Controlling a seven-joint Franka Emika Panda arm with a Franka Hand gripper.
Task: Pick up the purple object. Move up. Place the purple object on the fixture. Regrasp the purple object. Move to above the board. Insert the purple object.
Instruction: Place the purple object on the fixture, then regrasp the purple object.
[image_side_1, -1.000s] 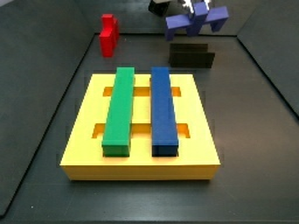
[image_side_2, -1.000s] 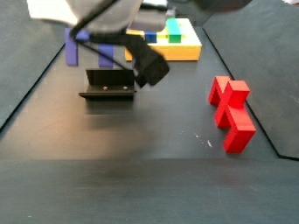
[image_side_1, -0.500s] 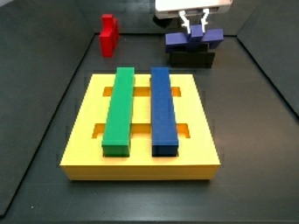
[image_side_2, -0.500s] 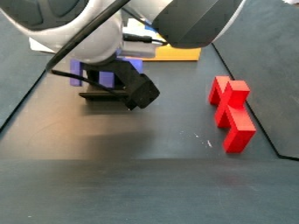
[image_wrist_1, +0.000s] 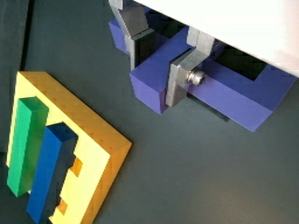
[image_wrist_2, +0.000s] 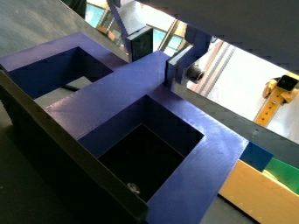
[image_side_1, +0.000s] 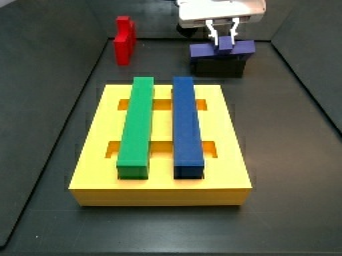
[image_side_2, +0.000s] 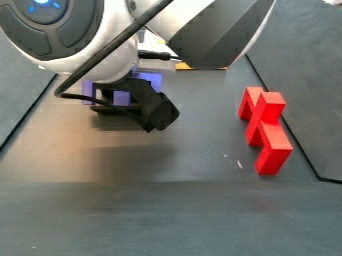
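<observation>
- Silver fingers of our gripper (image_wrist_1: 163, 54) pinch the raised tab of the purple object (image_wrist_1: 216, 87), closed on it.
- In a side view, we see the purple object (image_side_1: 221, 49) seated on the fixture (image_side_1: 218, 66), at the frame's top.
- Below lies the board (image_side_1: 94, 165); a red block (image_side_1: 124, 39) stands upper left.
- In a side view, our arm hides most of the fixture (image_side_2: 114, 107).

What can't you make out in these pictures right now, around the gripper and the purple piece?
- Whether the purple object is fully seated in the fixture: too small in a side view; the arm hides the contact in the other.
- The board: cut off by the frame edge in a wrist view.
- Whether the gripper pads press the piece or merely flank its tab: unclear in both wrist views.
</observation>
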